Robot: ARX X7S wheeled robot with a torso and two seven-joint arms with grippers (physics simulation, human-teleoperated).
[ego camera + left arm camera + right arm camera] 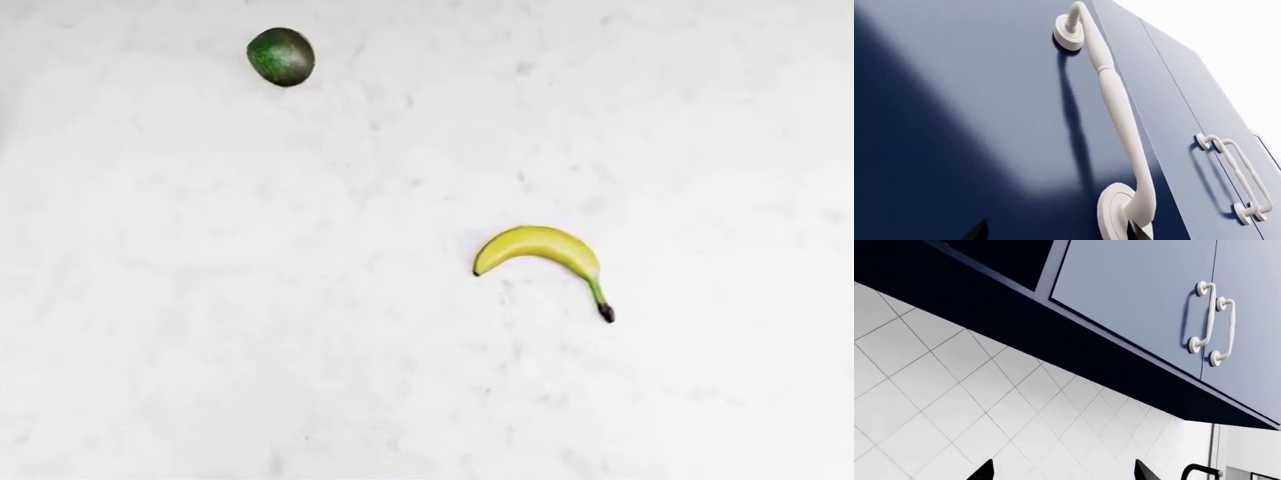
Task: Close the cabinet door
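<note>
In the left wrist view a dark blue cabinet door (pixel 974 100) fills the picture at very close range. Its long white handle (pixel 1117 110) runs down the panel to a round mount beside one fingertip. My left gripper (pixel 1059 234) is open, its dark fingertips (pixel 977 231) wide apart just in front of the door with nothing between them. In the right wrist view my right gripper (pixel 1064 472) is open and empty below the upper cabinets (pixel 1134 295). A dark opening (pixel 997 252) shows beside the shut blue doors. The head view shows neither gripper nor the door.
Two shut doors with paired white handles (pixel 1237 180) lie beyond the near door. White diamond-tiled wall (pixel 954 405) runs under the cabinets, with a black faucet (pixel 1201 471) at the edge. The white marble counter (pixel 400 380) holds an avocado (pixel 280 56) and a banana (pixel 545 252).
</note>
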